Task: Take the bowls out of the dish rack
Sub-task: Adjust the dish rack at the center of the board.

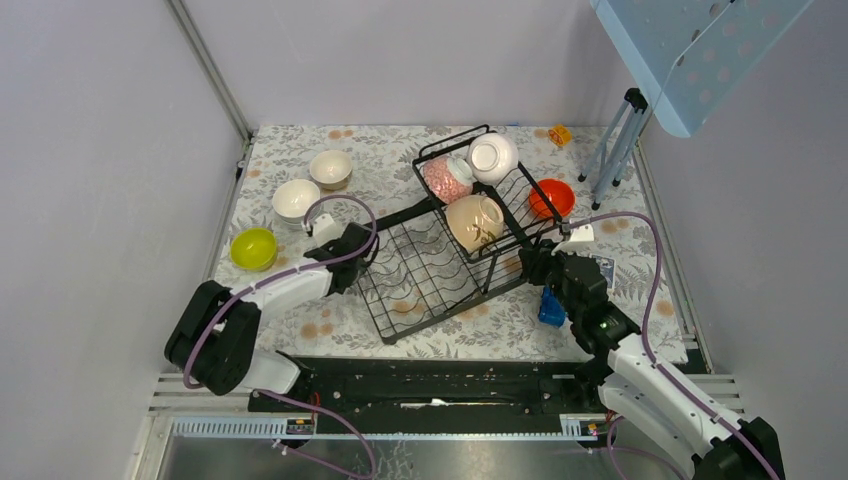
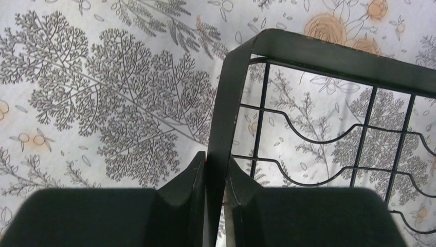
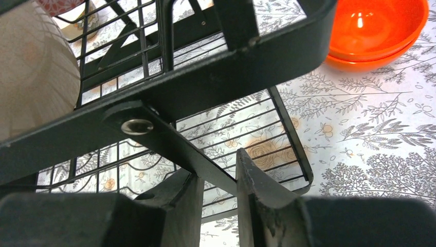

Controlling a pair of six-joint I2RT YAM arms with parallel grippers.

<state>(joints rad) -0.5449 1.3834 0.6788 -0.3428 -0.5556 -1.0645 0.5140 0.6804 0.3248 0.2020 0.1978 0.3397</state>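
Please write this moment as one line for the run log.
left gripper: shut on dish rack rim | right gripper: shut on rack strut | cream bowl: in rack | orange bowl: on table

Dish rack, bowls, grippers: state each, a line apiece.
dish rack: loaded.
racked white bowl: tipped.
pink-patterned bowl: tipped in rack.
large cream bowl: sideways in rack.
orange bowl: upright on table.
yellow-green bowl: upright on table.
table white bowl: upright.
beige bowl: upright on table.
left gripper: shut on the rack.
right gripper: astride the rack, grip unclear.
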